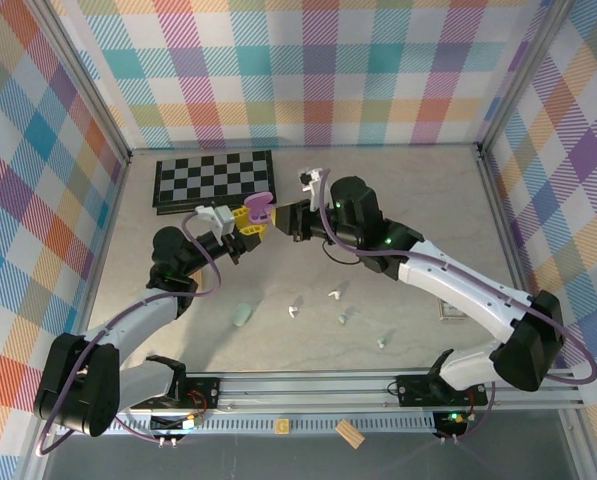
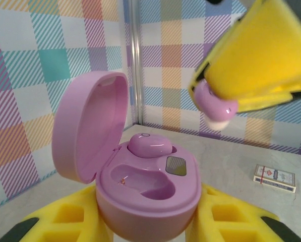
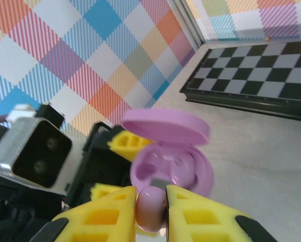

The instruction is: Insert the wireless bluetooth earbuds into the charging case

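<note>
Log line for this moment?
left jaws: shut on purple case, lid open | right jaws: shut on purple earbud near it | other earbud seated

Bright, even light, soft shadows, near yellow jaws blurred in both wrist views

The open purple charging case (image 2: 147, 194), lid upright, seats one purple earbud (image 2: 149, 145); the other purple earbud (image 2: 216, 103) hangs nearby.
</note>
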